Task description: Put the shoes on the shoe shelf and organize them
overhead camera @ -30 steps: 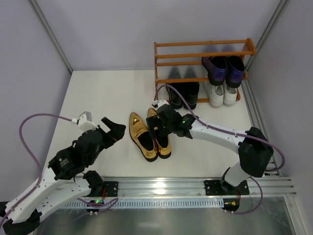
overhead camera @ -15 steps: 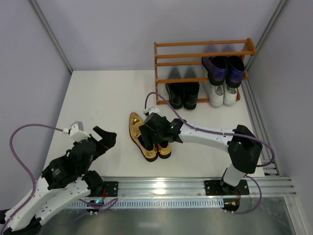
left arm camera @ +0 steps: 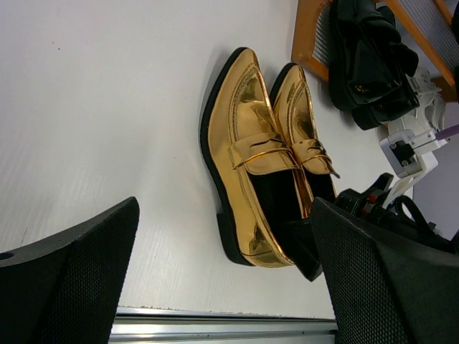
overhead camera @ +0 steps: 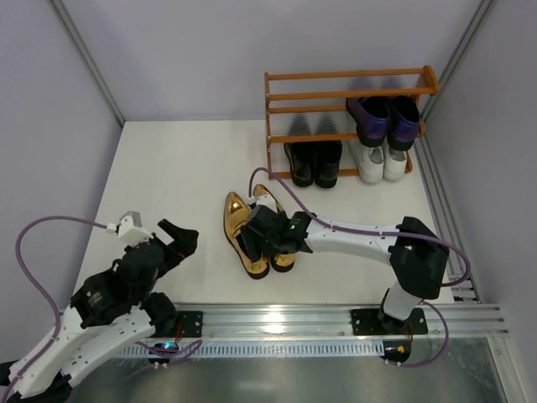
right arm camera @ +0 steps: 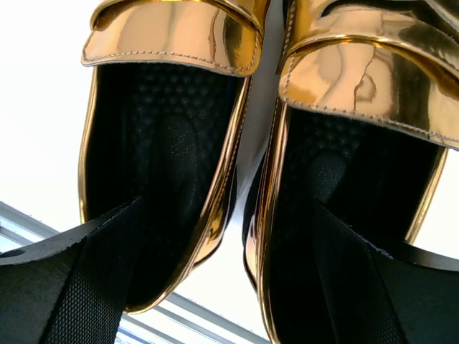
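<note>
The two gold loafers (overhead camera: 235,217) lie side by side on the white table, toes toward the shoe shelf (overhead camera: 351,91). My right gripper (overhead camera: 258,242) is open over their heels. In the right wrist view (right arm camera: 229,287) one finger reaches into each shoe opening, with the left shoe (right arm camera: 168,129) and right shoe (right arm camera: 358,136) either side and their inner walls between the jaws. My left gripper (overhead camera: 176,239) is open and empty to their left; its view (left arm camera: 226,287) shows the gold pair (left arm camera: 247,150). Purple loafers (overhead camera: 386,117), black loafers (overhead camera: 313,161) and white sneakers (overhead camera: 377,162) sit on the shelf.
The shelf's left half has free slats above the black loafers. A metal rail (overhead camera: 336,317) runs along the table's near edge. Grey walls close in the left, right and back. The right arm's cable (overhead camera: 285,186) arcs over the gold shoes.
My right gripper moved toward the near edge, from the gold loafers' middle to their heels, nudging them slightly. My left arm pulled back toward the near left.
</note>
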You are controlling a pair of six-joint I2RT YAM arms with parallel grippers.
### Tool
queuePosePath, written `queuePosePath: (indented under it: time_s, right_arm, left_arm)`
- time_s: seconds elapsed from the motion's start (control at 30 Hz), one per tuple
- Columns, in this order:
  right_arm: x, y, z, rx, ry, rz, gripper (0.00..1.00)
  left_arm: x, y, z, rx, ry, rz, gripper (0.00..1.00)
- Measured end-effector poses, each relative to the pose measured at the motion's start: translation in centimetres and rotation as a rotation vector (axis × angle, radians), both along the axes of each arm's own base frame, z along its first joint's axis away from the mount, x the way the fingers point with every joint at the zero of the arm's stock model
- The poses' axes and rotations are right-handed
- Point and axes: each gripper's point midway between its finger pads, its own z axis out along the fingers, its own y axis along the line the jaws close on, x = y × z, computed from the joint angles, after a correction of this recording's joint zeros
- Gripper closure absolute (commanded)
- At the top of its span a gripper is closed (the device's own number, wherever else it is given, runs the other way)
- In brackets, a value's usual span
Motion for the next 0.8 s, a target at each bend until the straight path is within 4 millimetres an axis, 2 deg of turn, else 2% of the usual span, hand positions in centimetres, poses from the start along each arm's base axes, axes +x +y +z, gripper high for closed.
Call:
queuePosePath:
  time_s: [0.3, 0.4, 0.43, 0.5, 0.67, 0.77, 0.8]
  right_arm:
    - [0.0, -0.9, -0.6, -0.014, -0.010, -0.018, 0.09]
    - [0.2, -0.6, -0.6, -0.020, -0.012, -0.014, 0.21]
    - [0.3, -0.4, -0.6, -0.023, -0.013, -0.009, 0.29]
    - [0.5, 0.0, -0.9, -0.035, -0.008, 0.007, 0.38]
    - [0.4, 0.9, -1.6, -0.049, 0.017, 0.048, 0.49]
    - [0.3, 0.9, -1.6, -0.051, 0.028, 0.061, 0.64]
    - [0.3, 0.9, -1.6, -0.052, 0.028, 0.064, 0.75]
  left_arm:
    - [-0.1, 0.1, -0.1, -0.016, -0.004, 0.005, 0.00]
    - [-0.1, 0.1, -0.1, -0.022, -0.003, 0.008, 0.00]
    - [-0.1, 0.1, 0.0, -0.024, -0.002, 0.009, 0.00]
    - [-0.1, 0.1, -0.1, -0.025, -0.002, 0.009, 0.00]
    - [-0.2, 0.2, -0.1, -0.025, -0.001, 0.010, 0.00]
    - [-0.4, 0.4, -0.1, -0.029, -0.004, 0.011, 0.00]
    - [-0.4, 0.4, -0.1, -0.032, -0.006, 0.012, 0.00]
